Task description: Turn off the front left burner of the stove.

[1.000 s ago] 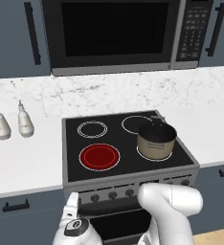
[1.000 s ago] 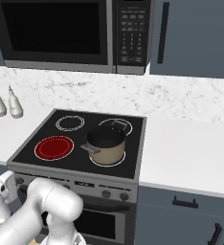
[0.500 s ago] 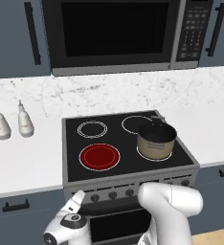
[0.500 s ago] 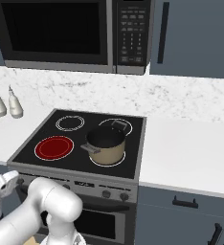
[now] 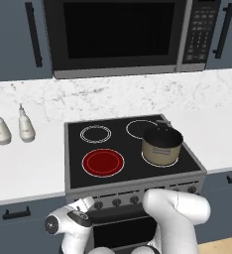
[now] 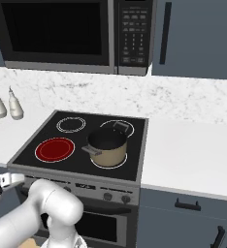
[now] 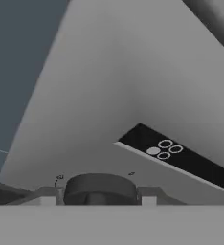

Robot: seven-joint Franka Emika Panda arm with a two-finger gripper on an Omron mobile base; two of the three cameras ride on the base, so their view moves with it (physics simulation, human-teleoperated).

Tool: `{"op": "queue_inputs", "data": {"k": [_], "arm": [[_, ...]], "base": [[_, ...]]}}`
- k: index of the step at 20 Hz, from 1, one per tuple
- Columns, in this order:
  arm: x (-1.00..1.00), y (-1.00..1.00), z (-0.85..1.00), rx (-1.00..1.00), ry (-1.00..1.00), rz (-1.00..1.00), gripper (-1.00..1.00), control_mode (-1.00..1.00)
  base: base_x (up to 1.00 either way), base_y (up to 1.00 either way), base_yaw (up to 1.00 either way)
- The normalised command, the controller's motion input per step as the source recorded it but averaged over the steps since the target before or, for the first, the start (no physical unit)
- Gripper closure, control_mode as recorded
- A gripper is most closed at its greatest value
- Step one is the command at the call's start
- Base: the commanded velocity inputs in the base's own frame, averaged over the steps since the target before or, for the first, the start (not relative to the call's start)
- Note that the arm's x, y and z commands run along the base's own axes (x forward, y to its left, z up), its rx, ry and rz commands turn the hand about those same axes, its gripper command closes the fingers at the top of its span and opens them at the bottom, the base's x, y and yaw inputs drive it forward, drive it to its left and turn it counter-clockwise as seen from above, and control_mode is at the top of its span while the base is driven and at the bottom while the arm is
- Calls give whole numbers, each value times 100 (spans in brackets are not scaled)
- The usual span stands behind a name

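Note:
The stove (image 5: 77, 149) has a flat black glass top, and its front left burner (image 5: 103, 162) glows as a solid red disc (image 6: 55, 149). My gripper (image 5: 87, 203) is low at the left end of the grey steel knob panel (image 6: 16, 178). In the hand view a round dark knob (image 7: 99, 186) sits close between the fingertips, and the gripper (image 7: 98, 198) looks open around it. Above the knob, a small black label (image 7: 164, 149) carries burner circles.
A tan pot (image 5: 161, 144) stands on the front right burner (image 6: 107, 147). Two white bottles (image 5: 1, 130) (image 5: 25, 126) are on the left counter. The black microwave (image 5: 118, 34) hangs above. More knobs (image 5: 116, 202) run along the panel, and my white arm (image 5: 177, 213) crosses the oven front.
The hand has risen slightly and swung its fingers up toward the left end of the knob panel. The front left burner stays red; the pot has not moved.

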Motion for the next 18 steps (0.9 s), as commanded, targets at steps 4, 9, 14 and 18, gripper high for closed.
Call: {"op": "queue_inputs", "data": {"k": [4,9,14,18], "arm": [[0,0,0,49,-2,-41,100,-100],[0,0,0,47,-6,-43,100,-100],[0,0,0,46,-11,-44,100,-100],[0,0,0,44,-13,-47,100,-100]], "base": [[0,0,0],[0,0,0],[0,0,0],[0,0,0]]}}
